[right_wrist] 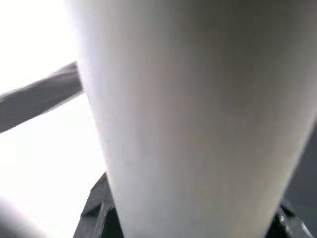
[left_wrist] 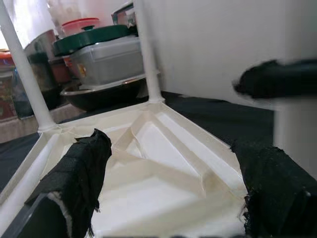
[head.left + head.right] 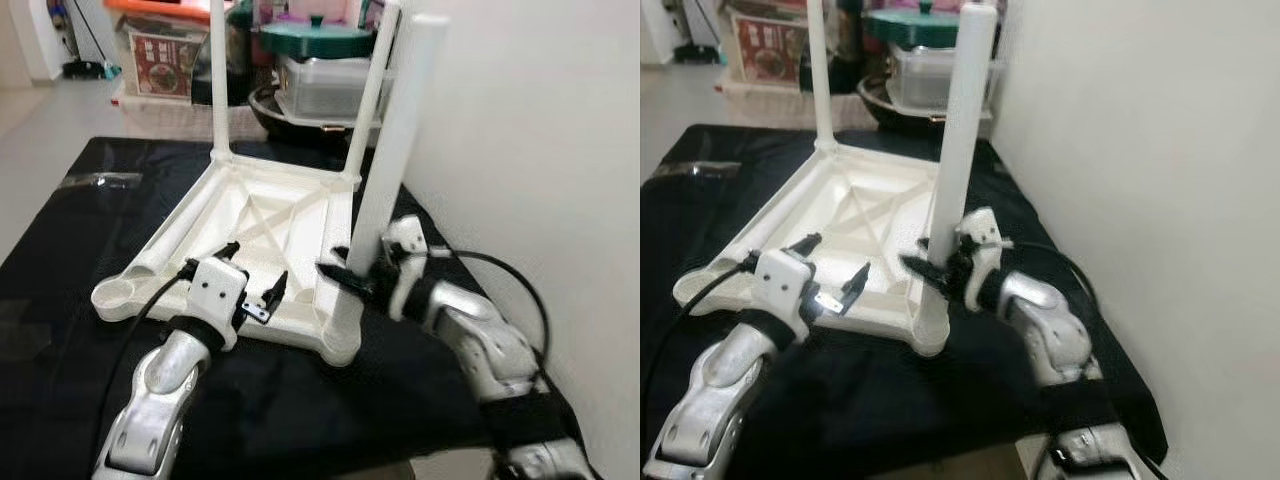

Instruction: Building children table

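A white plastic tabletop lies upside down on the black cloth. Two thin legs stand upright in its far corners. A thicker white leg stands in the near right corner socket, and my right gripper is shut on it low down. In the right wrist view the leg is pressed close to the camera. The near left corner socket holds no leg. My left gripper hovers open over the tabletop's near edge, its fingers spread above the ribbed underside.
A white wall runs close along the right side. Behind the table stand a pot with a green lid, a clear bin and a box with an orange lid. Bare floor lies to the left.
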Motion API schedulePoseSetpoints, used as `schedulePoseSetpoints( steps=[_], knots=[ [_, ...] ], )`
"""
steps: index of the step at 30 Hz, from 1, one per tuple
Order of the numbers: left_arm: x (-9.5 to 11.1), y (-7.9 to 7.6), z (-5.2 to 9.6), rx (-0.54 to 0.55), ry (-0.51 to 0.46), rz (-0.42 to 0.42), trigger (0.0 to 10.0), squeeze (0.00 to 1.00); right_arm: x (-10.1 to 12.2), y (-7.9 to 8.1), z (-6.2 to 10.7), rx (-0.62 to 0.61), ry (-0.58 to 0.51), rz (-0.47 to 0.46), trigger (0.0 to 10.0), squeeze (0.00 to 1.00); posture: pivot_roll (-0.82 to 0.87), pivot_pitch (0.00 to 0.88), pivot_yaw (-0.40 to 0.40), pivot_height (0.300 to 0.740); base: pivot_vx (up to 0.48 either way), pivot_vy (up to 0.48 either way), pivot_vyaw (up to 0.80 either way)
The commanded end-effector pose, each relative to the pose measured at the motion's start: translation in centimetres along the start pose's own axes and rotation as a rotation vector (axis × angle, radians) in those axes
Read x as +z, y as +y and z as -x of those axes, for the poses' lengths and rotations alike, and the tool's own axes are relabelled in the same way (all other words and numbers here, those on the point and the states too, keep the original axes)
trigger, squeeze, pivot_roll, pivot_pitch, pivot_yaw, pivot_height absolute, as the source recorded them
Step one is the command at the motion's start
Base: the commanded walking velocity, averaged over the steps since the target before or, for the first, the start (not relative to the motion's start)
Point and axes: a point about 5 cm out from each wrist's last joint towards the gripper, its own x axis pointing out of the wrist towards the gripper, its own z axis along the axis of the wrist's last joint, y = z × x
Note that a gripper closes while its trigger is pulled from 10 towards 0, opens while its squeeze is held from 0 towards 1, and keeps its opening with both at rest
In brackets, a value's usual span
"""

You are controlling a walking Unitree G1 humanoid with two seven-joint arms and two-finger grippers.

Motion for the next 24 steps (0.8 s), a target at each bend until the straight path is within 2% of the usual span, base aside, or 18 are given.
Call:
schedulePoseSetpoints(
  steps=[1,2,3,5,6,7,8,9,10,11,12,13,14,17,18,19,21,24],
  knots=[
    [-0.1,0.0,0.2,0.004,0.005,-0.004,10.0,0.0,-4.1,-4.9,1.7,-0.393,0.207,-0.04,0.0,0.0,0.11,0.0,-0.148,0.74,0.0,0.0,0.0],
    [-0.1,0.0,0.2,0.002,0.004,-0.004,10.0,0.0,-4.5,-5.9,2.6,-0.524,0.216,-0.076,0.0,0.0,0.11,0.0,-0.148,0.74,0.0,0.0,0.0],
    [0.0,0.0,0.1,0.002,0.003,-0.004,10.0,0.0,-4.6,-6.1,3.7,-0.612,0.211,-0.074,0.0,0.0,0.11,0.0,-0.142,0.74,0.0,0.0,0.0],
    [0.0,0.0,0.1,0.0,0.002,-0.005,10.0,0.0,-4.5,-5.7,4.4,-0.632,0.199,-0.061,0.0,0.0,0.11,0.0,-0.142,0.74,0.0,0.0,0.0],
    [0.0,0.0,0.1,-0.002,0.004,-0.003,10.0,0.0,-4.4,-4.3,4.8,-0.585,0.198,-0.06,2.1,0.0,0.1,0.0,-0.13,0.74,0.0,0.0,0.0],
    [-0.2,-0.1,0.1,-0.009,0.01,-0.004,10.0,0.0,-4.3,-2.6,4.8,-0.488,0.193,-0.072,10.0,0.0,0.09,0.0,-0.122,0.74,0.0,0.0,0.0],
    [-0.3,-0.2,0.1,-0.017,0.014,-0.005,10.0,0.0,-3.9,-1.0,4.7,-0.376,0.17,-0.091,10.0,0.0,0.09,0.0,-0.122,0.74,0.0,0.0,0.0],
    [-0.3,-0.2,0.1,-0.017,0.014,-0.005,10.0,0.0,-3.9,-1.0,4.7,-0.376,0.17,-0.091,10.0,0.0,0.09,0.0,-0.122,0.74,0.0,0.0,0.0],
    [-0.3,-0.4,0.1,-0.028,0.014,-0.001,10.0,0.0,-2.1,1.6,4.4,-0.181,0.041,-0.092,10.0,0.97,0.09,0.0,-0.122,0.74,0.0,0.0,0.0],
    [-0.3,-0.4,0.1,-0.028,0.014,-0.001,10.0,0.0,-2.1,1.6,4.4,-0.181,0.041,-0.092,10.0,0.97,0.09,0.0,-0.122,0.74,0.0,0.0,0.0],
    [-0.2,-0.4,0.0,-0.031,0.01,0.002,10.0,0.0,-0.8,2.9,4.2,-0.057,-0.032,-0.134,10.0,1.0,0.08,0.0,-0.111,0.74,0.0,0.0,0.0],
    [-0.2,-0.4,0.0,-0.031,0.01,0.002,10.0,0.0,-0.8,2.9,4.2,-0.057,-0.032,-0.134,10.0,1.0,0.08,0.0,-0.111,0.74,0.0,0.0,0.0],
    [-0.2,-0.3,-0.1,-0.031,0.008,-0.001,10.0,0.0,-0.1,3.3,3.9,0.06,-0.043,-0.13,10.0,0.0,0.08,0.0,-0.113,0.74,0.0,0.0,0.0],
    [-0.1,-0.1,-0.3,-0.027,0.001,-0.004,10.0,0.0,2.0,3.2,4.1,0.403,-0.077,-0.093,10.0,0.0,0.08,0.0,-0.118,0.74,0.0,0.0,0.0],
    [-0.1,-0.1,-0.3,-0.027,0.001,-0.004,10.0,0.0,2.0,3.2,4.1,0.403,-0.077,-0.093,10.0,0.0,0.08,0.0,-0.118,0.74,0.0,0.0,0.0],
    [-0.1,-0.1,-0.3,-0.025,0.0,-0.005,10.0,0.0,2.5,2.6,4.8,0.594,-0.081,-0.036,10.0,0.0,0.09,0.0,-0.124,0.74,0.0,0.0,0.0],
    [-0.1,-0.1,-0.2,-0.023,-0.001,-0.005,10.0,0.0,2.0,2.4,5.4,0.752,-0.042,0.016,10.0,0.0,0.1,0.0,-0.134,0.74,0.0,0.0,0.0],
    [0.0,-0.1,-0.2,-0.023,-0.001,-0.006,10.0,0.0,1.9,2.4,5.5,0.772,-0.034,0.024,10.0,0.0,0.1,0.0,-0.134,0.74,0.0,0.0,0.0]
  ],
)
